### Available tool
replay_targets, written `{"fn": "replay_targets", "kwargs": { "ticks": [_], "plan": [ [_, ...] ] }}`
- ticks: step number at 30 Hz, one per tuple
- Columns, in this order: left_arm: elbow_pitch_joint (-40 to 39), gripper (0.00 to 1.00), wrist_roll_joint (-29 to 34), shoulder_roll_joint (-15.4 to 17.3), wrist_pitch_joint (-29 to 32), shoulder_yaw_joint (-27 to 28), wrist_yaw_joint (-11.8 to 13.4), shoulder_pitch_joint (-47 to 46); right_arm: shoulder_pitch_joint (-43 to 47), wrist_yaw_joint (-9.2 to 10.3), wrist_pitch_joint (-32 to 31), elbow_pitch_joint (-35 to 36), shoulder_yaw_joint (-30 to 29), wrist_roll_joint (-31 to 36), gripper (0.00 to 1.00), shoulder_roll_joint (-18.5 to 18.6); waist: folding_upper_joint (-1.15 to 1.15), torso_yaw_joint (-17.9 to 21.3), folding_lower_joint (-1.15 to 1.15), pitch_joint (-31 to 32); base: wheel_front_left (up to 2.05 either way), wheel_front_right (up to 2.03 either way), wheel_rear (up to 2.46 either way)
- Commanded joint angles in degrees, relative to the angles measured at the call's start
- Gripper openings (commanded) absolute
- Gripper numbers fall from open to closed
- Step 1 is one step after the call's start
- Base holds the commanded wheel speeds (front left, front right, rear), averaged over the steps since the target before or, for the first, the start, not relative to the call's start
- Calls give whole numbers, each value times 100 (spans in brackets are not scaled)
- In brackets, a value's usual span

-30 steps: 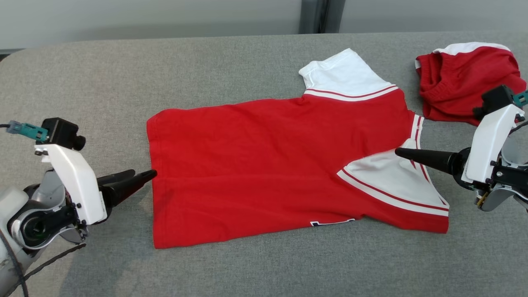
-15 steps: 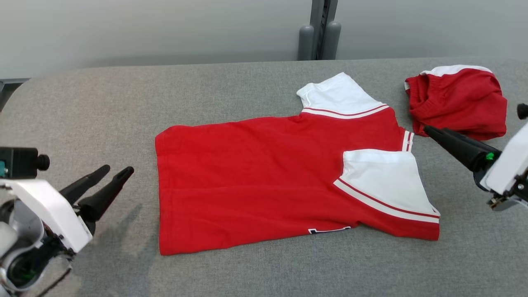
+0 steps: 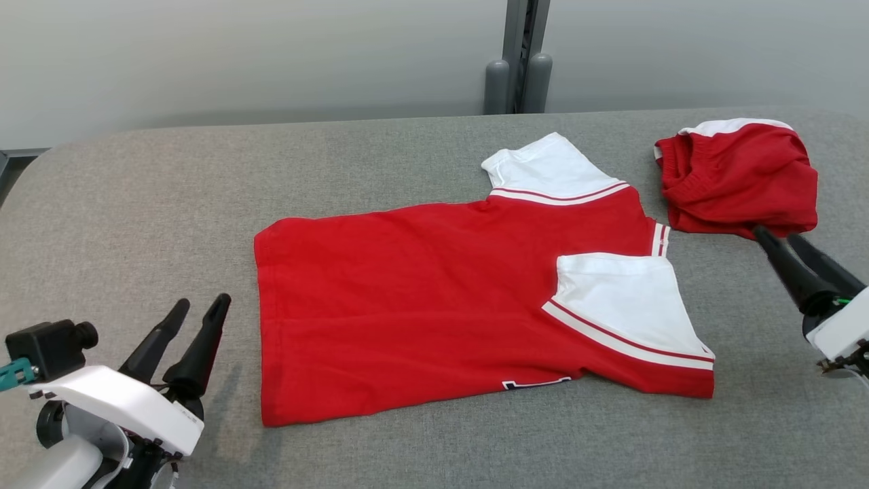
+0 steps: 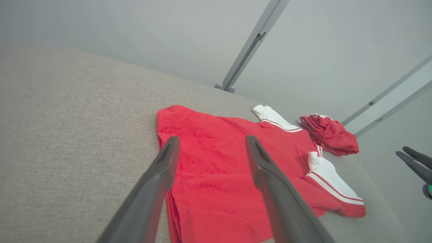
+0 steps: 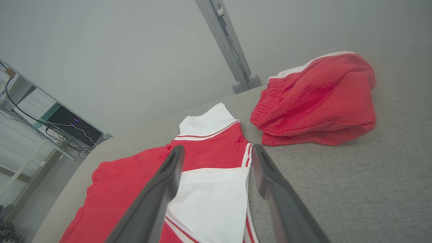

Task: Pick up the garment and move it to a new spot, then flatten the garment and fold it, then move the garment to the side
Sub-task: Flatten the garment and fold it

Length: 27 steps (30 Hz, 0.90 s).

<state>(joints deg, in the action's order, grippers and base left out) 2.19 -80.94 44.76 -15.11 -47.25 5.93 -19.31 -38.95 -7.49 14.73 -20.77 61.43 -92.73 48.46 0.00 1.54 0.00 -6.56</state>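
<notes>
So the short-sleeved red t-shirt with white, red-striped sleeves (image 3: 434,299) is lying flat in the middle of the head view on the grey fabric-covered table (image 3: 170,190). Its hem is toward the left of the frame and its collar end toward the right. One white sleeve sticks out toward the top of the frame. The other is laid over the red body at centre right. A sliver of dark and white print peeks out along the lower edge.

The left gripper (image 3: 202,302) is in the lower left corner. Its two dark fingers are spread apart with nothing between them, and it sits just beside the shirt's hem without touching it. In the left wrist view the red body sits right between the fingertips, further off.

The right gripper (image 3: 777,236) is at the right edge, fingers parted and empty too. Its tips are just below a crumpled red garment with a white band (image 3: 740,180) in the upper right. They don't touch it. That bundle lies near the shirt's collar end but apart from it. A grey metal post (image 3: 519,54) stands behind the table at top centre.
</notes>
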Motion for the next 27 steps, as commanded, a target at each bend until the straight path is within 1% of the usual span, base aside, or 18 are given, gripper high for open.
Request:
{"fn": "replay_targets", "kwargs": {
  "ticks": [1,3,7,9,10,12,14,18,27],
  "plan": [
    [-13,100,243,-171,-4,347,93,263,234,-3,46,-154,-298,204,100,-156,0,-1,0,6,0,0,0],
    [-32,100,519,-389,-6,695,171,578,536,-2,41,-316,-668,465,100,-390,0,1,0,15,0,0,0],
    [-23,100,1027,-890,-8,1442,200,1108,1161,-2,43,-595,-1478,1077,100,-842,0,-10,0,30,0,0,0],
    [15,100,1317,-1094,-8,1679,221,1326,1478,-3,42,-640,-1816,1371,100,-1102,0,-4,0,28,0,0,0],
    [15,100,1317,-1094,-8,1679,221,1326,1478,-3,42,-640,-1816,1371,100,-1102,0,-4,0,28,0,0,0],
    [72,100,1570,-1292,-9,1829,198,1489,1774,-2,42,-695,-2015,1648,100,-1299,0,2,0,20,0,0,0],
    [159,100,1790,-1428,-9,1850,200,1606,1981,-2,42,-742,-2124,1851,100,-1485,0,12,0,14,0,0,0],
    [374,100,2118,-1609,-9,1737,234,1619,2157,-2,-95,-957,-2115,2037,100,-1742,0,39,0,-32,0,0,0],
    [992,100,2526,-1834,-2,1534,370,1347,1988,-2,-696,-1587,-2225,2280,100,-2220,0,2,0,-92,0,0,0]
  ]
}}
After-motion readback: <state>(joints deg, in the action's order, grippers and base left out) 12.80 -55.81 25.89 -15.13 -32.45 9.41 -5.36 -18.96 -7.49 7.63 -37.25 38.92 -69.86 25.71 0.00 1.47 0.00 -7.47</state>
